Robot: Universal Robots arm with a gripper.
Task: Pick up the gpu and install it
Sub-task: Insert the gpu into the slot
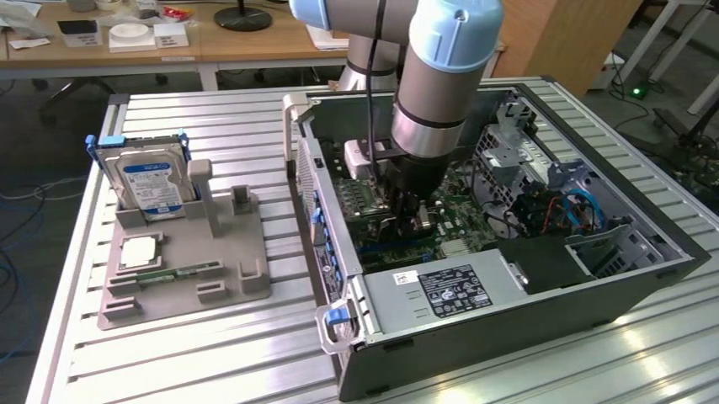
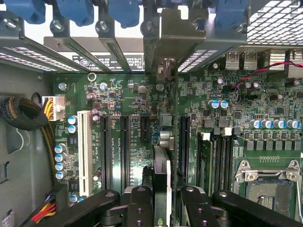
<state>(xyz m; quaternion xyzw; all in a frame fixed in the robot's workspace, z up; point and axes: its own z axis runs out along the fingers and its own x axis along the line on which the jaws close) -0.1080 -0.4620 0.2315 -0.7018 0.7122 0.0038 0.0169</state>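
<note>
Gripper (image 2: pixel 161 201): clenched on the gpu, down inside the open case (image 1: pixel 629 278).
Gpu (image 2: pixel 161 165): held edge-on between the fingers (image 2: pixel 137 208), above the motherboard (image 2: pixel 227 127), its bracket (image 2: pixel 163 42) up at the rear slot openings.
Tray (image 1: pixel 180 286): on the table (image 1: pixel 202 353) to the exterior view's left of the case, carrying the hard drive (image 1: pixel 151 185).

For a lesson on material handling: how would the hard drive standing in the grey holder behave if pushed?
The hard drive stands on edge in the holder, so it might tip. Its metal casing suggests it is stiff and heavy for its size. The smooth label may be slippery.
</note>
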